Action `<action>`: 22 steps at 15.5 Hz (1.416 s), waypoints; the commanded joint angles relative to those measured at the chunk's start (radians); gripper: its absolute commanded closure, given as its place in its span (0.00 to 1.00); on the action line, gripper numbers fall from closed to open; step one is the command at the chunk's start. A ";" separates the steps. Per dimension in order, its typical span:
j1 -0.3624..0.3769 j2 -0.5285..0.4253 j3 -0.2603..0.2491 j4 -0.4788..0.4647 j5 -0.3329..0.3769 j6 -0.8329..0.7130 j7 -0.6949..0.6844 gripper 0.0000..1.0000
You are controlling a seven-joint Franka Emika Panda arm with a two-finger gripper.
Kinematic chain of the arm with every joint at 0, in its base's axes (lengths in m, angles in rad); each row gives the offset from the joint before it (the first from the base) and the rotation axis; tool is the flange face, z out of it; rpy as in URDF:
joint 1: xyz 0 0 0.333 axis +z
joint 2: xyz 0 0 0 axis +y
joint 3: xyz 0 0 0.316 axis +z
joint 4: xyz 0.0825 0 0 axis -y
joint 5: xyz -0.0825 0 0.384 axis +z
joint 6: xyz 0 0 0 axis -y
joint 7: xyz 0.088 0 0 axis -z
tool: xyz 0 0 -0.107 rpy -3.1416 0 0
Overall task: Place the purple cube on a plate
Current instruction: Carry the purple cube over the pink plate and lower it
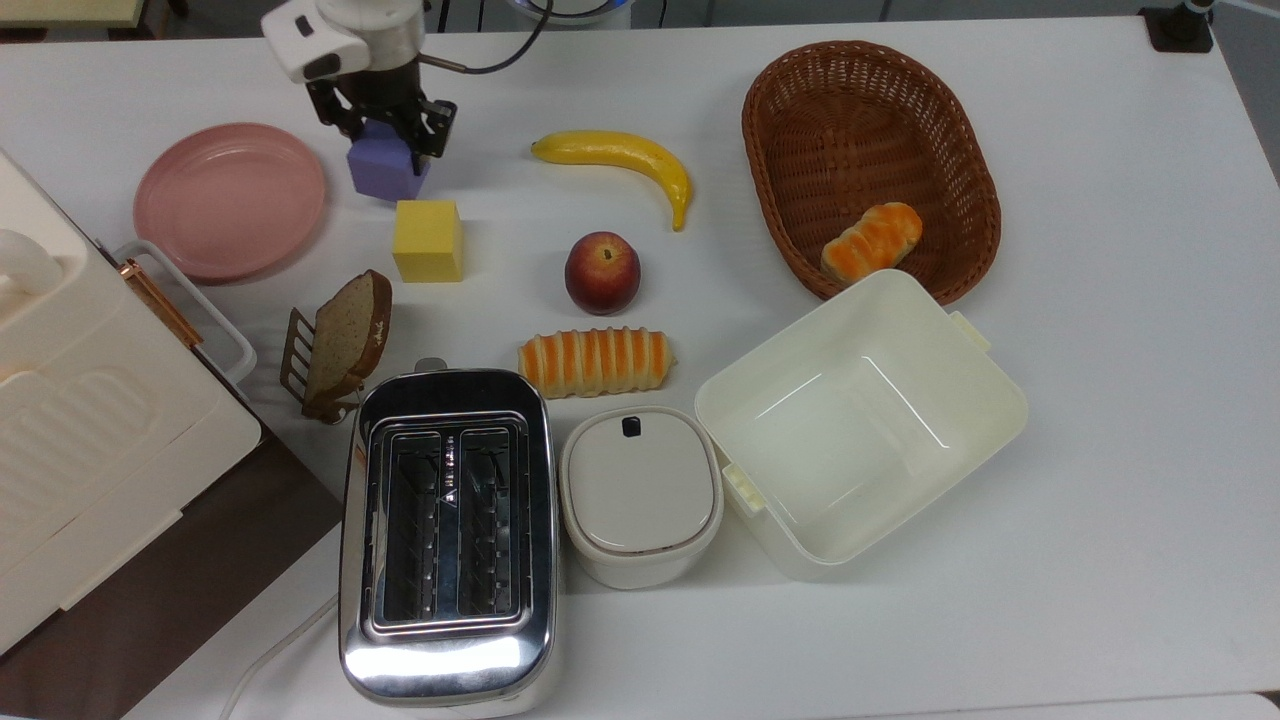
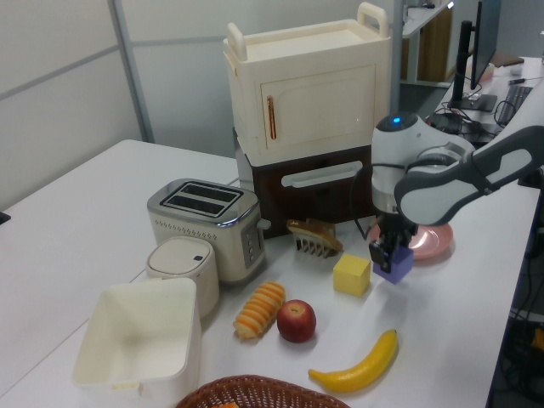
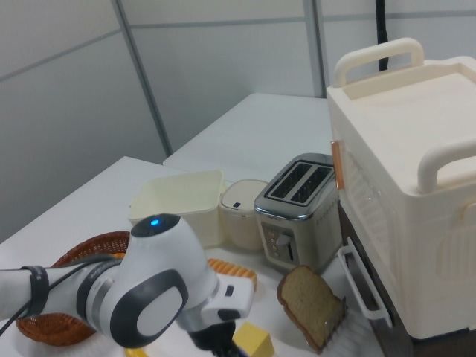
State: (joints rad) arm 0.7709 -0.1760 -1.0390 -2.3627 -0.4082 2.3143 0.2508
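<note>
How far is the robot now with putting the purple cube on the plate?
Done: the gripper is shut on the purple cube, and in the left view the cube hangs clear of the table, beside the yellow cube. In hand: carrying it. Left: bringing it over the pink plate, which lies bare at the top view's left, then opening the jaws.

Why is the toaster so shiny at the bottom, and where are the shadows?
In the top view the toaster mirrors the ceiling light as a white glare band along its near edge; shadows under the banana and apple are soft and faint. In the right view the arm, close up, looks blurry.
</note>
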 commanded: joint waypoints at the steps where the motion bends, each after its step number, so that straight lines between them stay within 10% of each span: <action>1: -0.034 -0.014 -0.010 0.062 0.005 -0.007 0.044 0.70; 16: -0.087 0.069 -0.174 0.103 0.028 0.089 0.015 0.70; 19: -0.079 0.102 -0.177 0.158 0.190 0.057 -0.077 0.71; 22: -0.074 0.127 -0.177 0.214 0.206 -0.033 -0.088 0.71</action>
State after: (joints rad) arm 0.6741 -0.0879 -1.1991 -2.2076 -0.2383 2.3521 0.1981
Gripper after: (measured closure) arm 0.388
